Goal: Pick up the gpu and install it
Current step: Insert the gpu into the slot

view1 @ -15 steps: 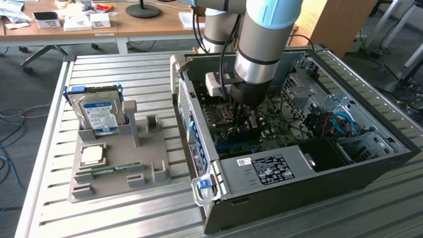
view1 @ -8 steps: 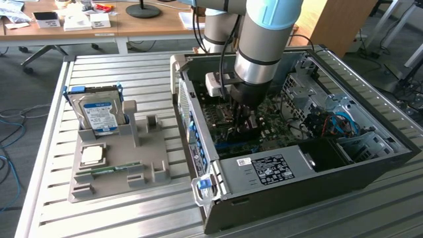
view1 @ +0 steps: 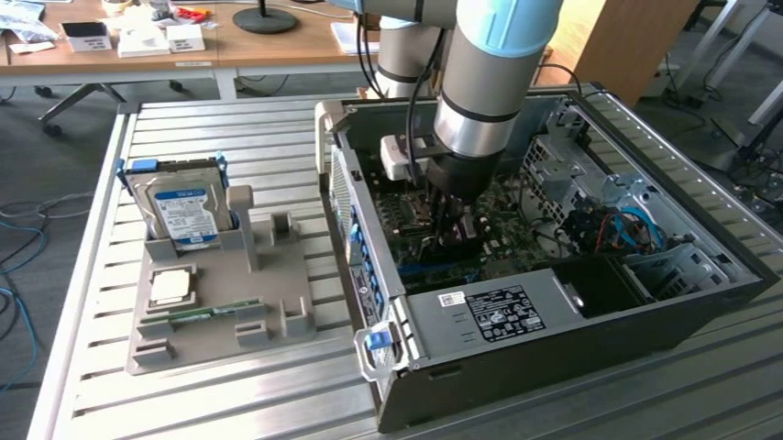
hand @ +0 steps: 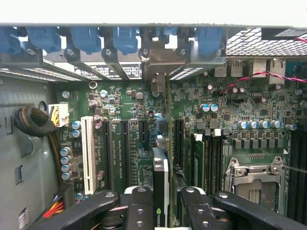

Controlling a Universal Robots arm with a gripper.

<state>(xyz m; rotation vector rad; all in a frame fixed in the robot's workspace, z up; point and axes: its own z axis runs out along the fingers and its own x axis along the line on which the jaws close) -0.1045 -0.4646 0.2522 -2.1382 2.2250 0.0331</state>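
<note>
An NVIDIA logo is seen on the gpu [hand: 160, 191], held edge-on over the motherboard [hand: 124, 105]. The gripper [hand: 162, 211], clamped on it, is lowered into the computer case [view1: 685, 302].

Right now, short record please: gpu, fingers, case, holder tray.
gpu: on edge between the fingers, above the motherboard slots, bracket end toward the rear slot covers
gripper: inside the open pc case, shut on the gpu
holder tray: on the table, hard drive upright in it, memory stick lying in it
</note>
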